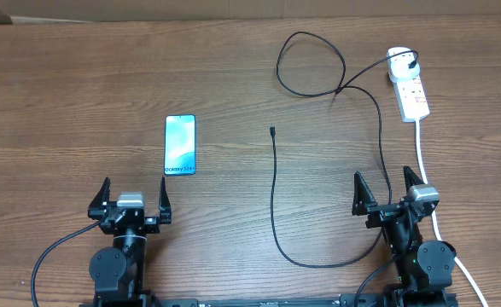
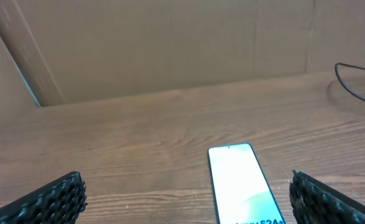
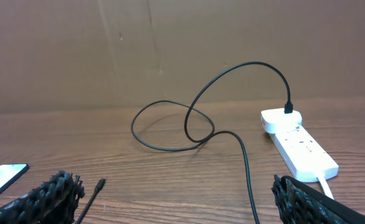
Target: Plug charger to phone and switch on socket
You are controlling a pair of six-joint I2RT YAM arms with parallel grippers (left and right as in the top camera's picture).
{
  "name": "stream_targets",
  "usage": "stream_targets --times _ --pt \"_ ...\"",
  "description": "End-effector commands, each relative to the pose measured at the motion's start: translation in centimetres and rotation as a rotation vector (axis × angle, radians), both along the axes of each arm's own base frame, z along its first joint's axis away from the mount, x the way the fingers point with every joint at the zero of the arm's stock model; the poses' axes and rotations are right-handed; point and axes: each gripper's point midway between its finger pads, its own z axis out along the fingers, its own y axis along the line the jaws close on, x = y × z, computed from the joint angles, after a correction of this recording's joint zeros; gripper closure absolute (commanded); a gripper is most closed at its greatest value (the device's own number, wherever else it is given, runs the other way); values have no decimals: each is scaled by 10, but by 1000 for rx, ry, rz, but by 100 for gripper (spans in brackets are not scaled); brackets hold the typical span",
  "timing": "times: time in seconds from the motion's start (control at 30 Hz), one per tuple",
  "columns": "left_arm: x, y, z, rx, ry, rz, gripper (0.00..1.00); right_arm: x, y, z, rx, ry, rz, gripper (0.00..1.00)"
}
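Both pincers are held with fingers wide apart and empty, raised well above the near edge of the brown wooden surface [image 1: 79, 94]. The slim rectangular smartphone with a light blue-teal screen [image 1: 180, 145] is laid flat just ahead of the left pincer [image 1: 134, 189], slightly to its right. Its long axis runs away from the robot, with the lettered short edge turned toward the arm.

The small black connector tip [image 1: 272, 130] of the long thin black charger cable [image 1: 274, 200] is found between the arms, well apart from the smartphone on its right. It lies somewhat nearer the right pincer [image 1: 384, 181], ahead and to its left. The last stretch of cable is laid straight, parallel to the smartphone, with the tip pointing away from the robot.

The white plug adapter [image 1: 402, 60] is seated in the small white elongated power strip [image 1: 412, 92], far ahead of the right pincer. The tip is judged best taken by the right arm.
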Motion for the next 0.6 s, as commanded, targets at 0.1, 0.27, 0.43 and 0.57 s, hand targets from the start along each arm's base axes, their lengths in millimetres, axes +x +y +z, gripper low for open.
stream_targets --times 0.1,0.27,0.43,0.57 --pt "-1 1 5 -69 -22 11 0 0 0 0 3 -10 3 0" --pt "-4 -3 27 -123 -28 -12 0 -2 7 4 4 -13 45 0" --pt "-8 -7 64 -113 39 -29 0 -6 13 15 5 13 80 0" --pt "-3 -13 87 -121 148 -60 0 -9 15 30 4 62 89 0"
